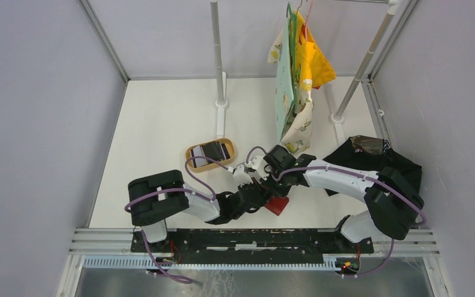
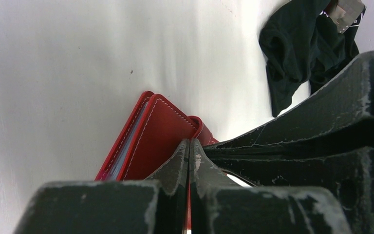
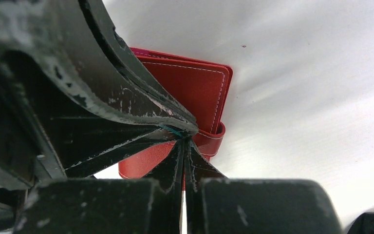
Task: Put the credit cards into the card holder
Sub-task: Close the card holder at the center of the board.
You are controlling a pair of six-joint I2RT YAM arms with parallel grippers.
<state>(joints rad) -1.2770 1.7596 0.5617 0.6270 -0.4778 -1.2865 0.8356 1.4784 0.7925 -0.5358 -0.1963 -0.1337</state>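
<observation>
Near centre, the left gripper (image 2: 189, 144) and right gripper (image 3: 184, 141) each pinch tight on the red card holder (image 2: 160, 136) (apparently gripping its edges to steady and open it), while the credit cards (image 1: 211, 150) lie farther left in the tan tray (image 1: 193, 163).
</observation>
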